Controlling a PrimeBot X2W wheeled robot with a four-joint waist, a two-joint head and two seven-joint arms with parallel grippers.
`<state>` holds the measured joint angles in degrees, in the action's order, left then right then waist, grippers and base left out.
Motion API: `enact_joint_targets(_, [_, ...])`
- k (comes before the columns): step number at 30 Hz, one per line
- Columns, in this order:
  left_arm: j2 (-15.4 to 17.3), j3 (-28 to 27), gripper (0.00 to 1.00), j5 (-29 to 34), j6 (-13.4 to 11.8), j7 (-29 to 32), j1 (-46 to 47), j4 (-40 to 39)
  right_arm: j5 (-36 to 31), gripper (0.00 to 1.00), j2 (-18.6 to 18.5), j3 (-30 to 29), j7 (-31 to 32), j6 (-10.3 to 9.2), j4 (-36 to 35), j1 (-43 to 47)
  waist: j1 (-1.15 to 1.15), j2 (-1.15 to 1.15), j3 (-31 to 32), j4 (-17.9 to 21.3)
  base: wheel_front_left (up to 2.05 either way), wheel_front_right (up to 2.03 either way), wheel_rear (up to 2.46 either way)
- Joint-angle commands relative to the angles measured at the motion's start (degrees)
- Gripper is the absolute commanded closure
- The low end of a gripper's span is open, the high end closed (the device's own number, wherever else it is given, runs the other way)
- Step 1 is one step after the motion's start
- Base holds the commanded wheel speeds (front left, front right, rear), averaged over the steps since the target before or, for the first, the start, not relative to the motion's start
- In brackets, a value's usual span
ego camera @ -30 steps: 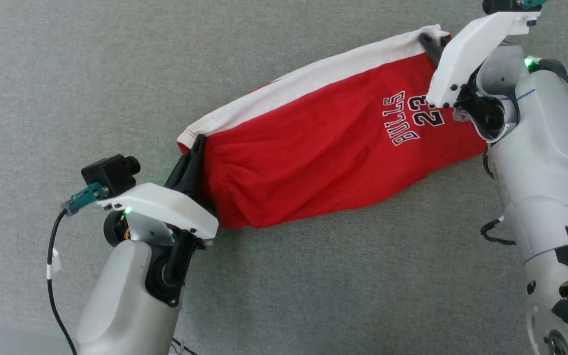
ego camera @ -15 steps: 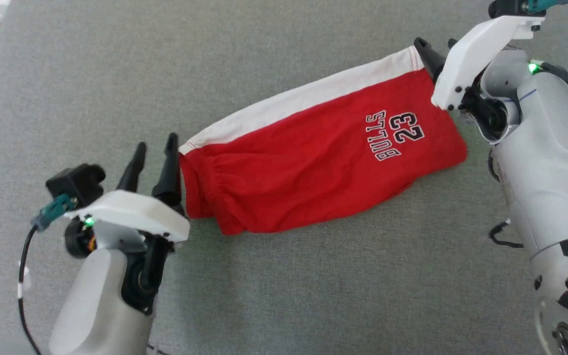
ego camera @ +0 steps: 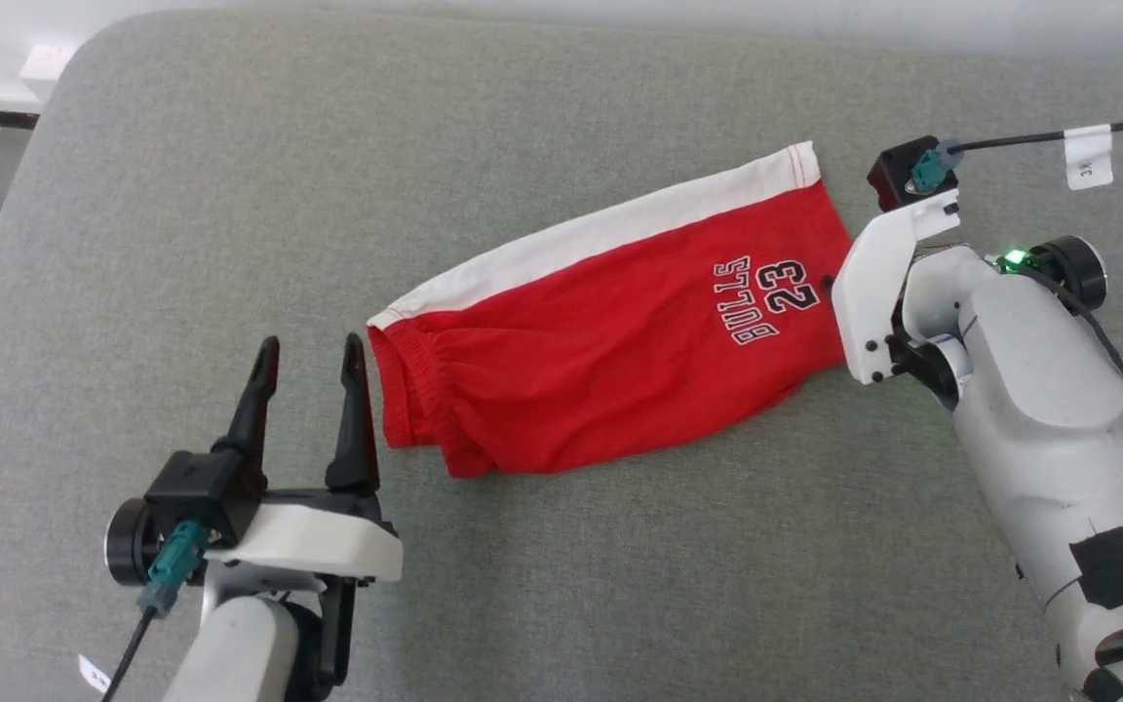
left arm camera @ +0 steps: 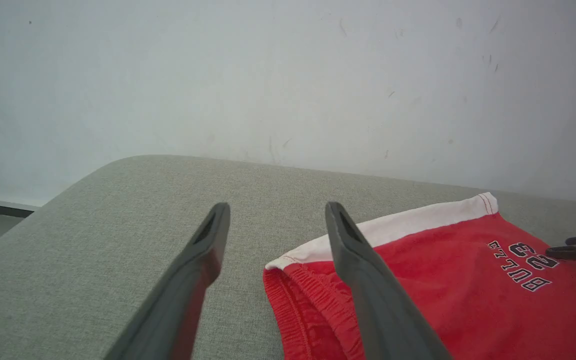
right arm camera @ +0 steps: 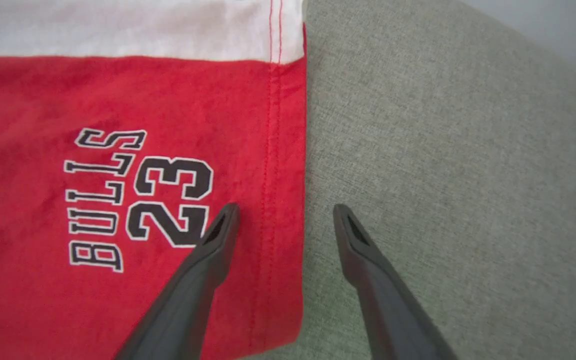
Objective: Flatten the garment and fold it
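One rumpled red garment [ego camera: 610, 341], white-banded, printed BULLS 23, is lying mid-frame; two claws, left gripper [ego camera: 309, 351] and right gripper [right arm camera: 285, 210], are gaping apart.

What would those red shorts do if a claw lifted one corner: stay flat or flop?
Probably flop: the red shorts lie limp, wrinkled near the gathered waistband. Likely light, since the fabric looks thin. Pushed, they would probably bunch on the rough grey surface rather than slide.

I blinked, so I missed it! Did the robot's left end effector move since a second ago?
Yes. The left end effector let go of the waistband end of the shorts and backed off toward the robot; it is now open beside them.
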<state>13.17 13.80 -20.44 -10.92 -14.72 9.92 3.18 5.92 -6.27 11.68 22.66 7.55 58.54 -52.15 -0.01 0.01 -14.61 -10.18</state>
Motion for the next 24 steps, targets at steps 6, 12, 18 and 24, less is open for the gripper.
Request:
enact_joint_targets(6, [-2.28, -0.66, 0.00, 1.31, 1.72, -0.27, -1.59, -0.43, -3.16, 0.00, -0.11, 1.36, 5.05, -0.06, -0.81, 1.43, 0.01, -0.01, -2.25, -2.28, 0.00, 0.00, 0.00])
enact_joint_targets(12, [-3.43, -0.73, 0.00, 2.08, 3.08, -0.27, -1.14, 0.86, -3.36, 0.52, -0.15, 3.44, 10.41, -0.06, -0.72, 2.55, 0.01, -0.01, -2.95, -3.21, 0.00, 0.00, 0.00])
enact_joint_targets(18, [-3.25, 0.14, 0.00, -0.26, 3.21, 8.41, -0.92, 0.34, -1.39, 1.00, -0.88, 4.37, 11.45, -0.06, -3.16, 2.99, 0.01, -0.01, -2.51, -2.84, 0.00, 0.00, 0.00])
enact_joint_targets(24, [-1.60, 2.67, 0.00, -2.85, 0.61, 32.19, 1.20, -5.88, -0.39, 1.00, -1.69, 4.81, 11.61, -0.06, -5.61, 3.73, 0.01, -0.01, -2.19, -2.30, 0.00, 0.00, 0.00])
